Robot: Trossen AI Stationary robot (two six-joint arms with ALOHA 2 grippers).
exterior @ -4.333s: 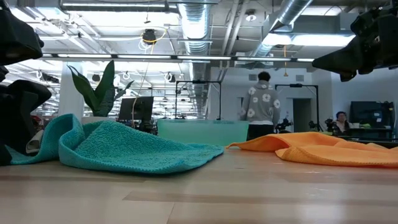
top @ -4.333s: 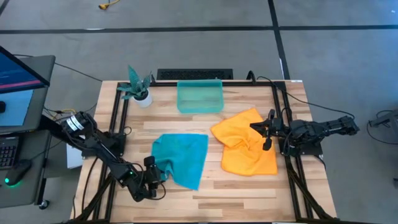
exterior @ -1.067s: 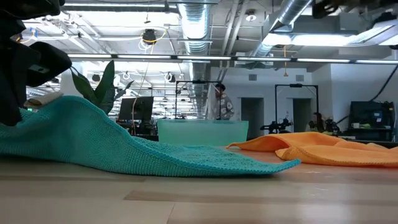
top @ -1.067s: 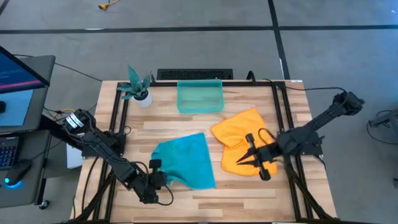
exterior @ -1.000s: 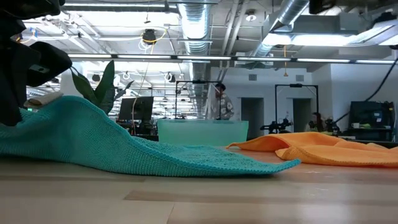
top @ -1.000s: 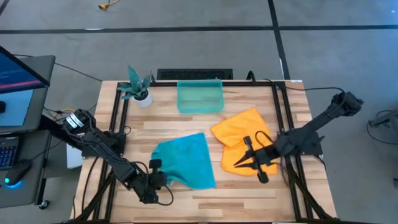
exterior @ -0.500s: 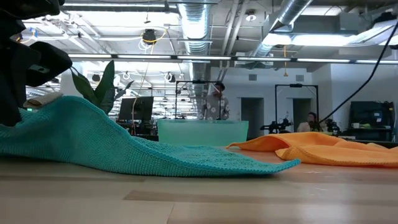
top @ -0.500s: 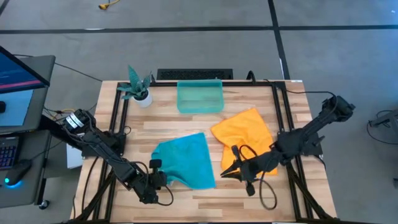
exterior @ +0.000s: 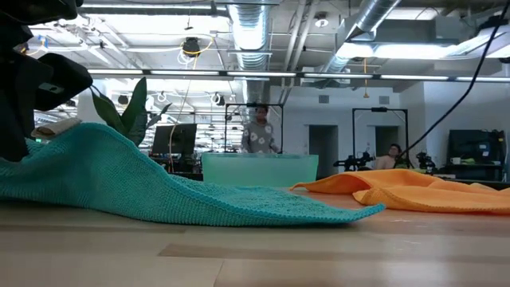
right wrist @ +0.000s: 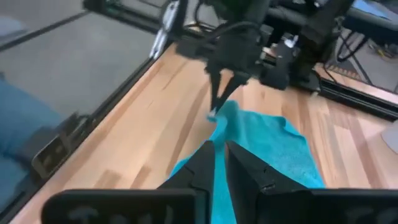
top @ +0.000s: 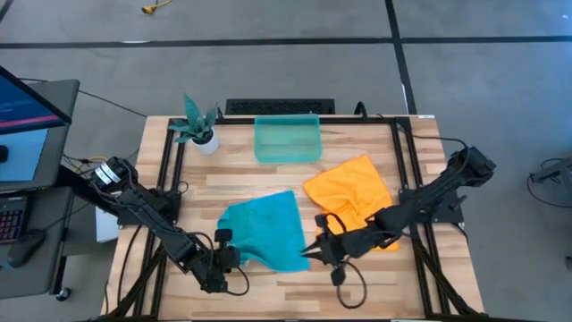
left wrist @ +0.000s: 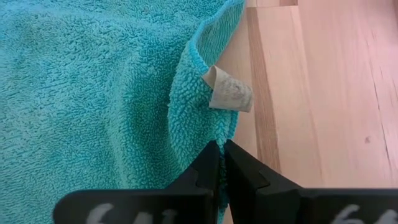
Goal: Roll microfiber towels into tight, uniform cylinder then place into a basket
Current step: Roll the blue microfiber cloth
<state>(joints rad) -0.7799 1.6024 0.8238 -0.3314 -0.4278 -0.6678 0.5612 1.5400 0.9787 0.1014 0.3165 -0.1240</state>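
Wooden table (top: 357, 143), teal towel (top: 268, 228) apparently pinched.

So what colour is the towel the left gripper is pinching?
Teal-blue towel, clearest in the left wrist view.

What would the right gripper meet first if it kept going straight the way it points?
Probably the teal-blue towel: the right gripper points at its near corner, with the left gripper pinching the opposite corner beyond. Height above the table is unclear.
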